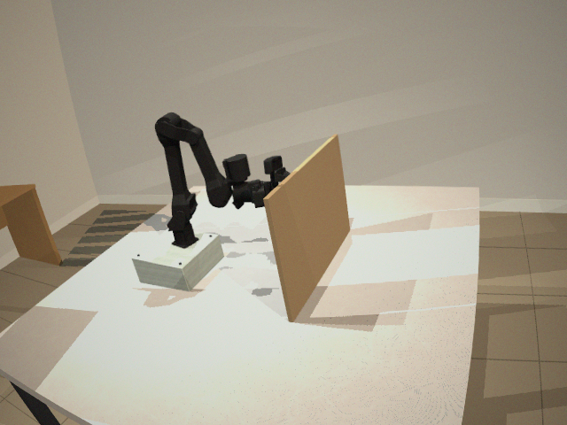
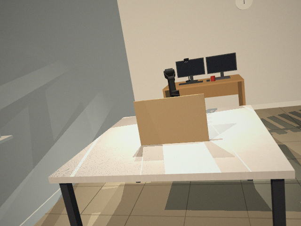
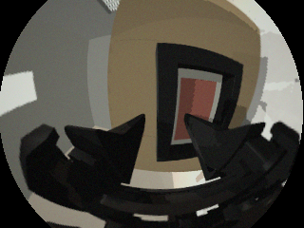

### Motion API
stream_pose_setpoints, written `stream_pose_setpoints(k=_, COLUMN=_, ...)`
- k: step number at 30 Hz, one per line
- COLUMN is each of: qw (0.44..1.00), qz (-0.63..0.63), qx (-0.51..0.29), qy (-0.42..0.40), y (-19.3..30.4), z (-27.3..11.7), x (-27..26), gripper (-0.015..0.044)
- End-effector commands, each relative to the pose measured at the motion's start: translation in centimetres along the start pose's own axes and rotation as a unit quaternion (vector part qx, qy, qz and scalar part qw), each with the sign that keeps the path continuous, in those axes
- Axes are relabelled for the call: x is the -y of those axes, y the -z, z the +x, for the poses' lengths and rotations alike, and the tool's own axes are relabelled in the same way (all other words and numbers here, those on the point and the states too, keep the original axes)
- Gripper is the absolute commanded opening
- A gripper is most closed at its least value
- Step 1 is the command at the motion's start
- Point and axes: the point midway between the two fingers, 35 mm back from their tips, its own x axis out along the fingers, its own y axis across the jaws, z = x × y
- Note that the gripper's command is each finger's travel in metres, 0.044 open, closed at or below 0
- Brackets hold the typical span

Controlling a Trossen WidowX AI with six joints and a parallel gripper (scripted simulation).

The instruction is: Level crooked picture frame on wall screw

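The picture frame (image 3: 166, 104), black with a pale inner border and a red picture, hangs on the front of the upright brown board (image 1: 311, 228) (image 2: 170, 119) (image 3: 130, 62). In the wrist view its top edge slopes down to the right, but the view is strongly curved, so its true tilt is hard to judge. My gripper (image 3: 164, 117) is open, with the frame's left bar showing between its fingertips and the right fingertip overlapping the picture. Contact cannot be told. The board hides the frame and fingertips in the top and exterior views. The screw and notched strip are hidden.
The board stands on the white table (image 1: 229, 366) (image 2: 109, 167), in front of the arm's pale base block (image 1: 201, 267). A brown desk (image 2: 221, 91) with two monitors and a red mug (image 2: 212, 78) stands beyond the table.
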Motion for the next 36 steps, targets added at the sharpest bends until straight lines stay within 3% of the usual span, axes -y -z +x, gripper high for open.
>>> stream_pose_setpoints(k=1, qw=1.0, qz=0.002, qx=-0.002, qy=-0.001, y=0.06, z=0.03, x=-0.05, gripper=0.026)
stream_pose_setpoints(k=17, qw=1.0, qz=0.002, qx=-0.002, qy=-0.001, y=0.1, z=0.05, x=-0.07, gripper=0.026)
stream_pose_setpoints(k=24, qw=1.0, qz=0.002, qx=-0.002, qy=-0.001, y=0.1, z=0.05, x=-0.07, gripper=0.0076)
stream_pose_setpoints(k=32, qw=1.0, qz=0.002, qx=-0.002, qy=-0.001, y=0.1, z=0.05, x=-0.07, gripper=0.0003)
stream_pose_setpoints(k=36, qw=1.0, qz=0.002, qx=-0.002, qy=-0.001, y=0.1, z=0.05, x=-0.07, gripper=0.0)
